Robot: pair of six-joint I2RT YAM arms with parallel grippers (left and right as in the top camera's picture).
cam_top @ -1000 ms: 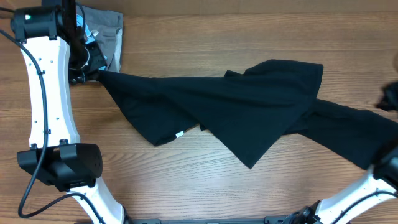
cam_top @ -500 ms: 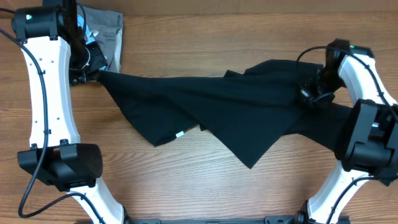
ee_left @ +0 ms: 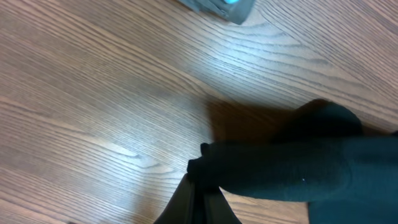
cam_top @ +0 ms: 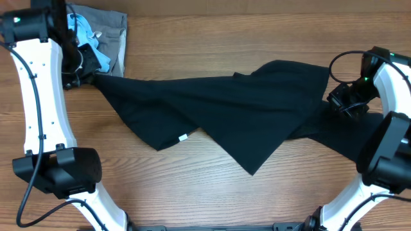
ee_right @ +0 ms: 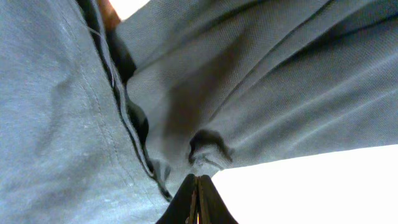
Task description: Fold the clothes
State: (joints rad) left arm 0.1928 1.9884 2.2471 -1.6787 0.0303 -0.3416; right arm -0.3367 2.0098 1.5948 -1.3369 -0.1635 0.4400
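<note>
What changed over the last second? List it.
The right claw, nearly out of view a second ago, swung in over the black T-shirt, then drew back rightward. The left claw pulled its corner slightly left. Both are shut on it now; the grey garment stayed put.

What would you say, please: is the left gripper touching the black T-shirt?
Touching. The left wrist view shows the left gripper, shut, pinching a bunched edge of the black T-shirt.

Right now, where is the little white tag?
In the overhead view, the white tag sits on the lower edge of the black shirt, left of centre, just above bare wooden table.
</note>
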